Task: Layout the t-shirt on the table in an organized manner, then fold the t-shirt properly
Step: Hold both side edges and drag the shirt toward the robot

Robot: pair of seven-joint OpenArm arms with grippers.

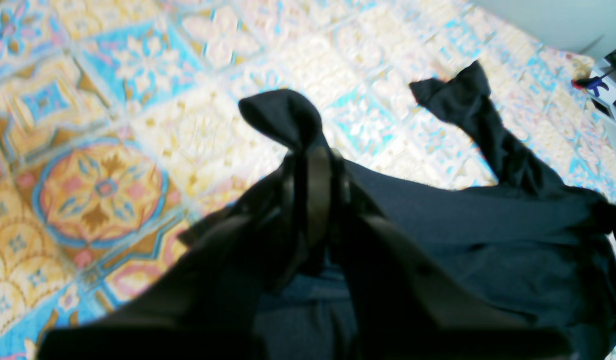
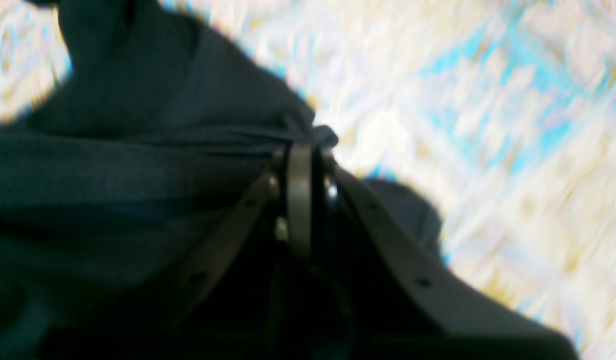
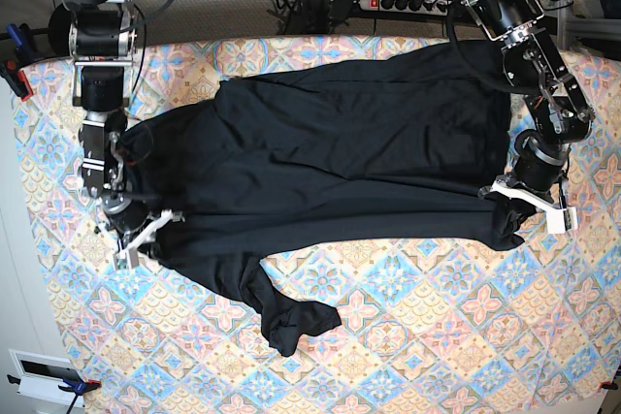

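The black t-shirt (image 3: 340, 152) lies stretched across the patterned table (image 3: 437, 336) between my two arms, with a sleeve (image 3: 291, 322) trailing toward the front edge. My left gripper (image 3: 503, 203) is on the right of the base view and is shut on the shirt's edge; in the left wrist view (image 1: 310, 165) a bunch of fabric (image 1: 283, 117) sticks out past the closed jaws. My right gripper (image 3: 160, 223) is on the left of the base view and is shut on the shirt's other edge, as the blurred right wrist view (image 2: 305, 150) shows.
A power strip and cables (image 3: 408, 2) lie behind the table's far edge. A clamp (image 3: 15, 70) grips the table's left edge, and another (image 3: 68, 385) sits at the front left corner. Patterned tabletop shows along the front (image 3: 466, 366).
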